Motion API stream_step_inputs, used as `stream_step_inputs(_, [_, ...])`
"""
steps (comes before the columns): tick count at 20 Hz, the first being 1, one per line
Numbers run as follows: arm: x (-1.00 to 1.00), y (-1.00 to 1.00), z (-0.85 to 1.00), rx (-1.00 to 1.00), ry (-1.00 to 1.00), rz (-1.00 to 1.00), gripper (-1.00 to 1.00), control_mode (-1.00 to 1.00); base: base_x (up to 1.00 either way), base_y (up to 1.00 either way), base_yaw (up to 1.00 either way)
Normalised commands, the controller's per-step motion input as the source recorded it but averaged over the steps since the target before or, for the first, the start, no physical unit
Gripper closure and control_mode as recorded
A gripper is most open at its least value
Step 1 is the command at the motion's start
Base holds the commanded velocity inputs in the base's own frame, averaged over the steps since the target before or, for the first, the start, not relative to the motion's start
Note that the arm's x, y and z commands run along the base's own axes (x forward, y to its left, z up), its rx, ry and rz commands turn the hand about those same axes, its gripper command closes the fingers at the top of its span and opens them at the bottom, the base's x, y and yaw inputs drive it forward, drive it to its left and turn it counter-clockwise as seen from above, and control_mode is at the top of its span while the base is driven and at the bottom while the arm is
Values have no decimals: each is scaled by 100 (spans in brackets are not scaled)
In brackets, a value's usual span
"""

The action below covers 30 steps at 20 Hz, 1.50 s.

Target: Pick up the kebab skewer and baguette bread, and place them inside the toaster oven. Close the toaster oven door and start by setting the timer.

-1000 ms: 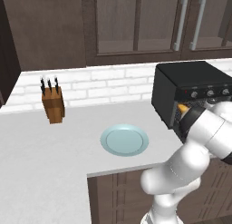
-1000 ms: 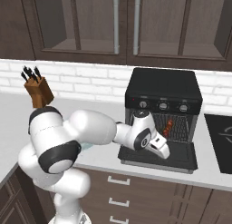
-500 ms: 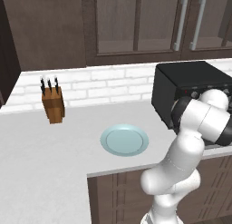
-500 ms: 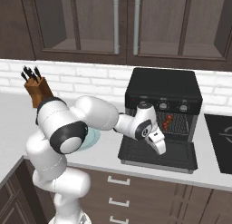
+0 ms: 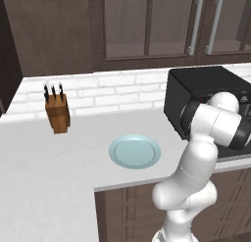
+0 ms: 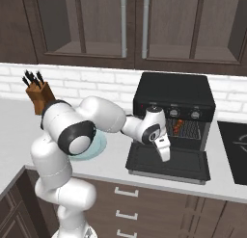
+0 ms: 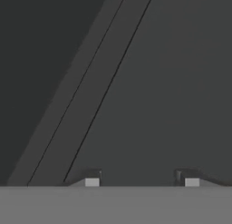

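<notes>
A second ago my jaws were already empty in front of the toaster oven (image 6: 173, 95); the kebab skewer is lying inside on the rack, and my jaws (image 6: 165, 154) are hanging empty, pointing down over the toaster oven door (image 6: 169, 164), which is lying open and flat at the counter's (image 5: 59, 157) front edge. In the hand view my fingertips (image 7: 92, 182) are standing apart with only the dark door panel between them. My forearm is reaching across from the left, wrist bent downward. The plate (image 5: 135, 151) is sitting bare near the front edge, the knife block (image 5: 57, 111) by the back wall.
</notes>
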Motion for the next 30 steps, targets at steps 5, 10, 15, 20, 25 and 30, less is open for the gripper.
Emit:
stream_step_inputs(5, [-7, 0, 0, 5, -5, -8, -100, -100, 0, 0, 0])
stream_step_inputs(10, [-82, 0, 9, 2, -4, 0, -100, -100, 0, 0, 0])
stream_step_inputs(15, [-100, 0, 39, 0, 0, 23, -100, -100, 0, 0, 0])
stream_step_inputs(20, [-93, 20, 19, 0, 6, 59, -100, -100, 0, 0, 0])
stream_step_inputs(25, [-60, 8, -1, -1, 11, 71, -100, -100, 0, 0, 0])
stream_step_inputs(30, [25, 8, -19, 0, 3, 46, -100, -100, 0, 0, 0])
